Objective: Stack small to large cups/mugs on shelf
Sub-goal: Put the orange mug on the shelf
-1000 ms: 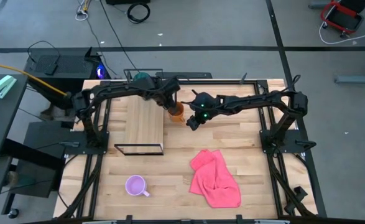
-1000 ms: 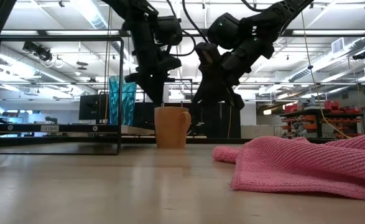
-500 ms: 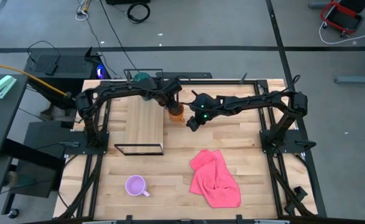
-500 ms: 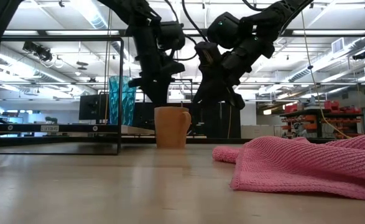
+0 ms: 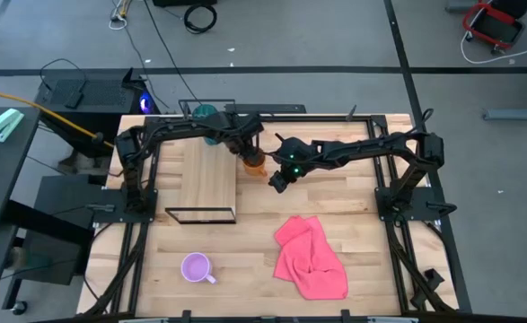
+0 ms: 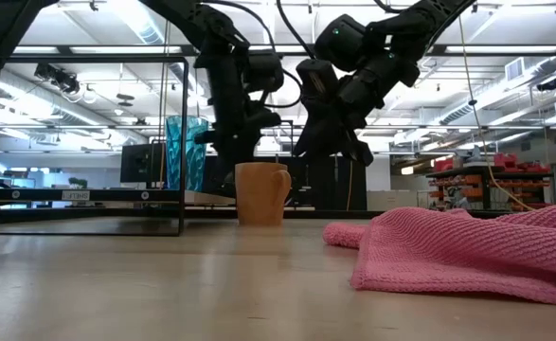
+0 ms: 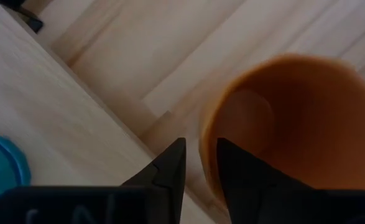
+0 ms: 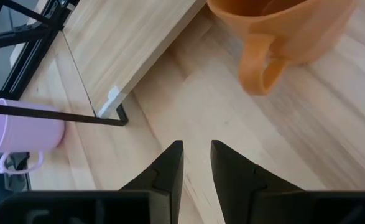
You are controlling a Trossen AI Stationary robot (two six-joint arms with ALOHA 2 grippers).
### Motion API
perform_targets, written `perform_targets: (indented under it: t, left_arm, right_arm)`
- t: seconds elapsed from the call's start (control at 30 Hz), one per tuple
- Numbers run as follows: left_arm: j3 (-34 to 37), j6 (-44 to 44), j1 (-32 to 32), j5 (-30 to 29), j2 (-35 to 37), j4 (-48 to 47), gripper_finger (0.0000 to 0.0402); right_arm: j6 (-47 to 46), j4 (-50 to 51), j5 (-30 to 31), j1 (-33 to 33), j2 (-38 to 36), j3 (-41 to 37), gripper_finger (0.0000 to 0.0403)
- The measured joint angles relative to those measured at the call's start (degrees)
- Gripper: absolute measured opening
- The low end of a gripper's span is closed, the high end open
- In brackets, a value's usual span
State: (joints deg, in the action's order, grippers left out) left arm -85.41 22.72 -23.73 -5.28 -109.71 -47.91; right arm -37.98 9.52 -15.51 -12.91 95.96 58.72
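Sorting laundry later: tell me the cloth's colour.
Pink, a knitted cloth; the low view shows it best.

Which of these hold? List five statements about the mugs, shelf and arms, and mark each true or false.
1. The teal tumbler stands on the shelf. True.
2. The orange mug sits on the shelf. False: it stands on the table beside it.
3. The left end effector is at the orange mug's rim. True.
4. The right end effector holds the purple mug. False: it holds nothing; that mug stands alone on the table.
5. The pink cloth lies on the table. True.
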Motion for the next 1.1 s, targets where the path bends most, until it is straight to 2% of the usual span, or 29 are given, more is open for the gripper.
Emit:
perform_targets:
  t: [0.2, 0.47, 0.7, 0.93, 1.1]
  left_arm:
    - [-0.02, 0.00, -0.22, 0.05, 0.05, -0.04, 0.0077]
    - [-0.02, 0.16, -0.92, 0.56, 0.11, 0.53, 0.0018]
    - [-0.02, 0.80, -0.98, 1.29, 0.11, 0.62, 0.0017]
    - [-2.99, 3.85, -0.42, 3.91, 0.18, -2.24, 0.0016]
    - [-9.72, 5.21, 1.45, 3.92, 0.20, -6.97, 0.0016]
  right_arm:
    - [-0.02, 0.24, -0.96, 0.53, -0.16, 0.00, 0.0090]
    - [-0.03, 1.00, -1.15, 2.75, -0.94, 0.04, 0.0090]
    - [-1.53, 2.35, -1.46, 5.42, -1.67, 0.04, 0.0090]
    - [-0.66, 9.84, -0.84, 9.45, -10.01, 0.04, 0.0078]
    - [-0.42, 15.35, 6.33, 13.82, -19.08, 0.04, 0.0067]
